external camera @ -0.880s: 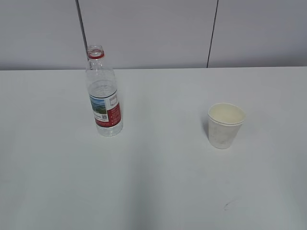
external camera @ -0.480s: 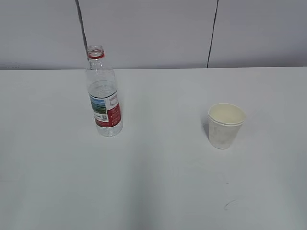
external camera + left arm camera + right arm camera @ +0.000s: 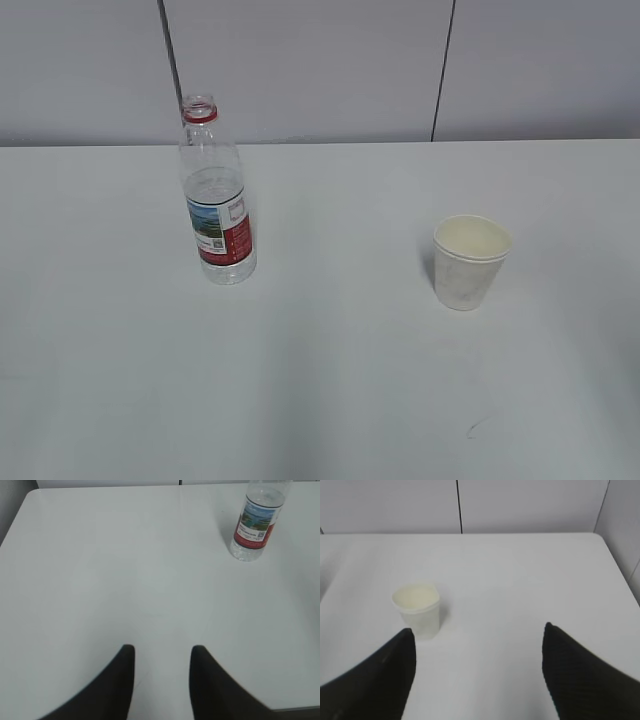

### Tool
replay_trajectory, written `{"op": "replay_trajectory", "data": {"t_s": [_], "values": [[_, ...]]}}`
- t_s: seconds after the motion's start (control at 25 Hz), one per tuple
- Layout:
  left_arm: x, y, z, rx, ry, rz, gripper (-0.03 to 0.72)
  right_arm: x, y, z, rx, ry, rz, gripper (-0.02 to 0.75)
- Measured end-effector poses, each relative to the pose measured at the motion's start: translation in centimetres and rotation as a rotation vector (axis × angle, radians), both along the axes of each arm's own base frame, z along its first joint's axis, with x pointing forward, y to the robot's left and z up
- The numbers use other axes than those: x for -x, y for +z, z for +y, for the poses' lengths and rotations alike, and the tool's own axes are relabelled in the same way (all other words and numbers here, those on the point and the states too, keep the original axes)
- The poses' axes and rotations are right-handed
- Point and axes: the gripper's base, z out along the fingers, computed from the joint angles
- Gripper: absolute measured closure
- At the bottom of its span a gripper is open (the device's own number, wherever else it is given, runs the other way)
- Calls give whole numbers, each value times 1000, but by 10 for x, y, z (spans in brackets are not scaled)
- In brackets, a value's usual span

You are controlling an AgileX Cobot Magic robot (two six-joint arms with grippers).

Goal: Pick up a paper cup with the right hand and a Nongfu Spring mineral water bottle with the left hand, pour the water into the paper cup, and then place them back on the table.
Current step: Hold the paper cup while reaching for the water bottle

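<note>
- Nongfu Spring mineral water bottle (image 3: 217,200) stands upright, cap off, on the left of the table (image 3: 330,380); paper cup (image 3: 469,262) upright, mouth up, well apart to its right.
- Left hand (image 3: 161,652): fingers part-spread, nothing between them. Bottle lies ahead and to the right of them, long axis vertical.
- Right hand (image 3: 479,632): fingers spread wide, empty. Cup sits ahead, off toward the left finger rather than centred in the gap.
- Judgement: right hand looks nearer its target; each needs a sideways correction before closing in.
</note>
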Motion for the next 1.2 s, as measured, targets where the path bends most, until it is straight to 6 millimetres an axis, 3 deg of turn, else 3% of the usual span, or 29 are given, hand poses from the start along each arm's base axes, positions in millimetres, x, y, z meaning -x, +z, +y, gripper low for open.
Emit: {"op": "replay_trajectory", "data": {"t_s": [0.08,0.28,0.48,0.64,0.76,1.04,1.2], "values": [[0,0,0,1,-1,0,449,-21,2,1,-1,2,-65,150],[0,0,-1,6,-4,0,449,-64,-19,2,-3,7,-190,150],[0,1,-1,-3,-9,-4,449,-88,-48,2,-4,11,-229,150],[-4,18,-3,-18,-40,-150,449,-103,-62,3,-4,13,-207,150],[-20,32,-7,-14,-90,-242,449,-115,-70,3,-4,15,-205,150],[-82,46,-15,-1,-163,-272,449,-137,-93,4,-9,15,-158,150],[-113,37,-11,15,-109,-330,449,-143,-98,4,-20,14,-171,150]]}}
